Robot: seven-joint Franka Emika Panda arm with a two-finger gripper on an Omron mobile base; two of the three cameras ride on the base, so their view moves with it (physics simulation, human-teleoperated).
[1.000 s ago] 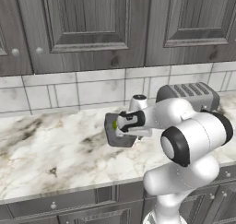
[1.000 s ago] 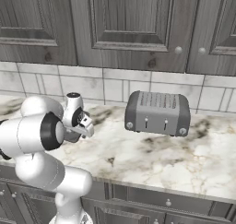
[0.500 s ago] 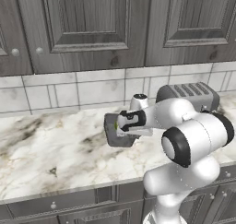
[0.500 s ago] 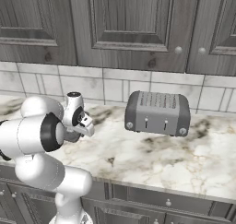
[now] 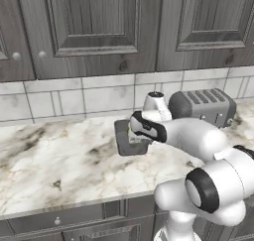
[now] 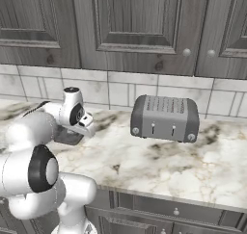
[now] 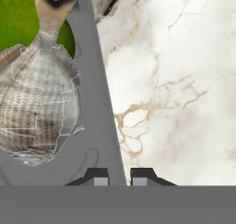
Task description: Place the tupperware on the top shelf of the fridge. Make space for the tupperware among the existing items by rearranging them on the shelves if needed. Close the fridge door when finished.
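A white robot arm's gripper (image 7: 117, 176) pinches the side wall of the tupperware (image 5: 130, 137) on a marble counter (image 5: 54, 160), its two dark fingertips (image 7: 97, 176) drawn together with only the thin grey rim between them. In the hand view one tip sits inside the box and the other outside it, over bare stone, a hold that looks chosen because the wall is the only thin edge the narrow jaws can span.

Just inside the inner tip lies the whitish, scaly fish (image 7: 37, 98), and beyond it the green lime-like ball (image 7: 20, 18), both loose in the open-topped box. Keeping the box level would seem to matter, since a one-sided grip may let it tip and spill them.

In the left base view the box rests flat on the counter, below the tiled backsplash (image 5: 64, 98), with the hand reaching down over its near side. A grey four-slot toaster (image 6: 165, 117) stands to one side of the gripper, near but apart from the box, and dark wood cabinets (image 6: 130, 26) hang above. The toaster looks like the one thing to steer round on the lift; the stone on the outer side of the fingers is bare. The fridge and its top shelf lie outside these pictures, so the carrying is judged yet to come.
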